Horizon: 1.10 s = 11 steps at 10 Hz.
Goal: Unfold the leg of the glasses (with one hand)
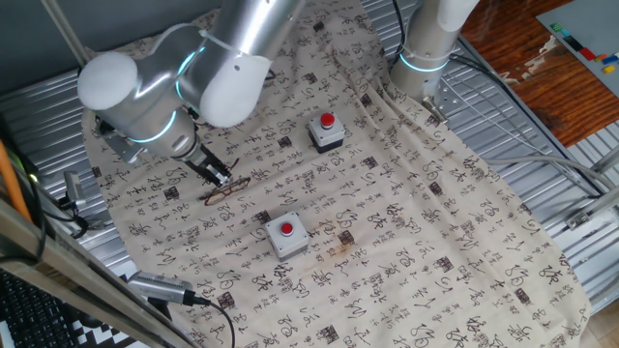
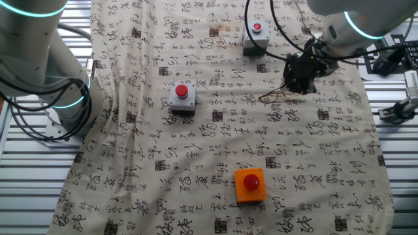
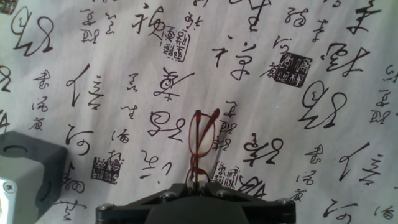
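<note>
— Since the jaws sit right at the bottom edge of the hand view, what can you make of the gripper (image 3: 198,184)?

— Its fingers meet above the near end of the glasses (image 3: 202,144). The gap looks almost gone, with the thin frame running below it, so I judge them shut but empty. The actual gap is tucked under the black housing, though, so I'm not certain.

— And where do the glasses lie?

— Flat on the cloth (image 3: 298,37), stretching away from the fingertips among the printed black characters. In one fixed view they (image 1: 225,188) show as a thin reddish line just beyond the gripper (image 1: 215,175). In the other fixed view they (image 2: 281,96) lie just beside the gripper (image 2: 298,85). The nearest button box (image 2: 255,38) stands well apart.

— How would they handle?

— Very light, I'd guess, and springy: wire rim, clear lenses, a thin leg on a tiny hinge. They would slide on the cloth with almost no push, and a hard squeeze or twist could bend the frame or strain the hinge.

— So where to hold?

— On the wire near the hinge, never on the lens. With one hand only, the cloth has to act as the second. I'd press the frame lightly down so the leg can swing outward along its own arc.

— Anything close enough to interfere?

— The grey box (image 3: 28,173) at the lower left of the hand view is near, but apart from the glasses.
</note>
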{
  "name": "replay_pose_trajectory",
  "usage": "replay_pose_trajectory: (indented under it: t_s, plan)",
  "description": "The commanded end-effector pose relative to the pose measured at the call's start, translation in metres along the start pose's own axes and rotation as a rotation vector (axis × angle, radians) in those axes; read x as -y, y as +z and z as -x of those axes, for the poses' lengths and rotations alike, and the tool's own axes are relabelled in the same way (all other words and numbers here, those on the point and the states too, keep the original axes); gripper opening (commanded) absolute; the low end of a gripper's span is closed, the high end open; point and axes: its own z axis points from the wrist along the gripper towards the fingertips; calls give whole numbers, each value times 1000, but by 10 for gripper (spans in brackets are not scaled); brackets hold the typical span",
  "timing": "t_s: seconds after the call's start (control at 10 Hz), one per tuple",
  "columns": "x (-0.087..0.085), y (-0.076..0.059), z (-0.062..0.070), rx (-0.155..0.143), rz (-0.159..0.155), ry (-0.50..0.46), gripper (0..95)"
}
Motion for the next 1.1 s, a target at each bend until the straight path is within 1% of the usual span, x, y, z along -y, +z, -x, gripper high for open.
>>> replay_pose_trajectory:
  t_s: [0.1, 0.3, 0.4, 0.5, 0.6, 0.7, 0.8, 0.9, 1.1]
  plan:
    - [0, 1, -2, 17, -4, -6, 380]
    - [0, 1, -2, 26, -6, -20, 380]
    - [-1, -1, -3, 28, -11, -26, 380]
    - [-3, -5, -5, 37, -18, -40, 380]
    - [-6, -10, -9, 51, -36, -55, 380]
    - [-5, -14, -13, 69, -50, -69, 190]
    - [-2, -17, -16, 95, -55, -95, 190]
    - [2, -20, -20, 104, -56, -108, 190]
    - [7, -30, -31, 107, -60, -128, 190]
